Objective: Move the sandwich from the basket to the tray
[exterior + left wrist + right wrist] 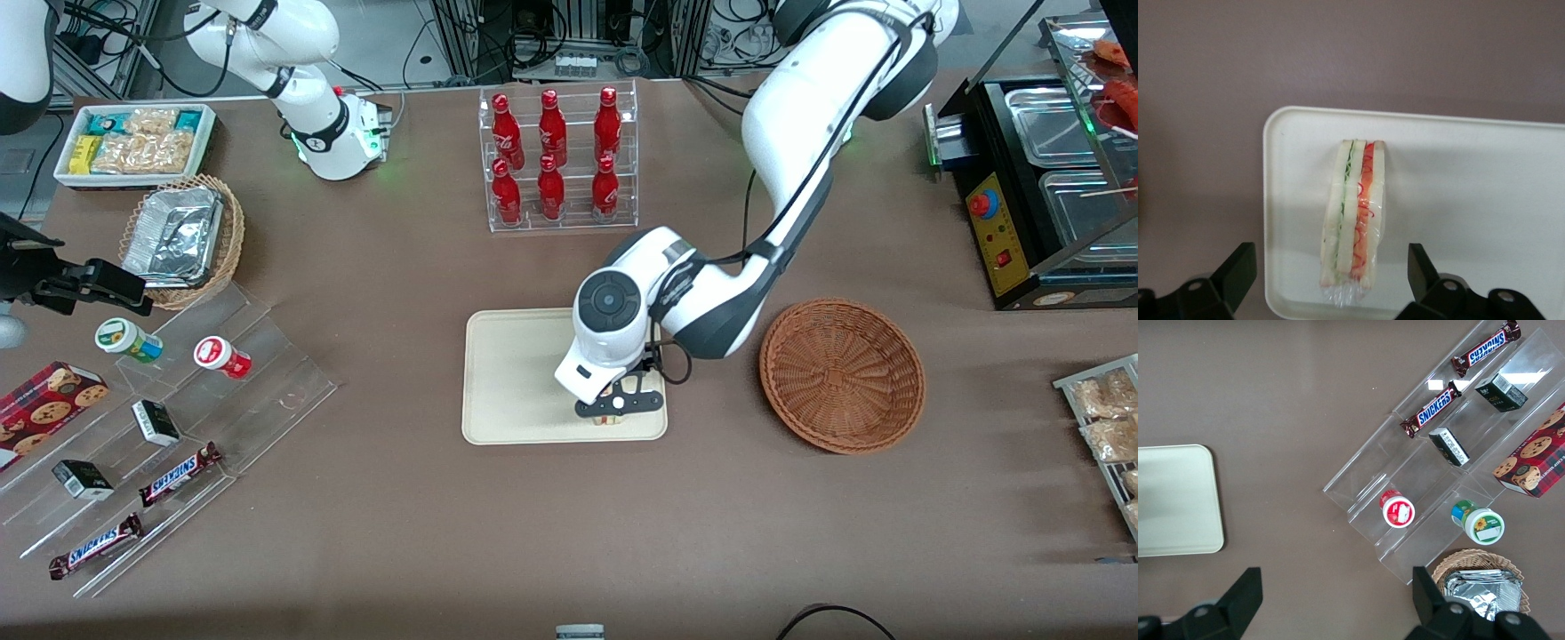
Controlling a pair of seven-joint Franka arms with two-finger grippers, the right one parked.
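The sandwich [1353,213], a wrapped wedge with green and red filling lines, stands on its edge on the cream tray [1471,200], close to one corner. My left gripper [1331,270] is open, with one finger on each side of the sandwich and a gap to both. In the front view the gripper [615,411] hangs over the tray [516,373] at its edge nearest the camera, and only a sliver of the sandwich [609,419] shows under it. The reddish-brown basket [842,373] sits beside the tray, toward the working arm's end, with nothing in it.
A clear rack of red bottles [558,160] stands farther from the camera than the tray. Toward the parked arm's end are a stepped acrylic shelf [178,418] with snacks, a lighter wicker basket with foil container [182,231] and a white snack bin [133,142]. A black appliance [1040,178] stands at the working arm's end.
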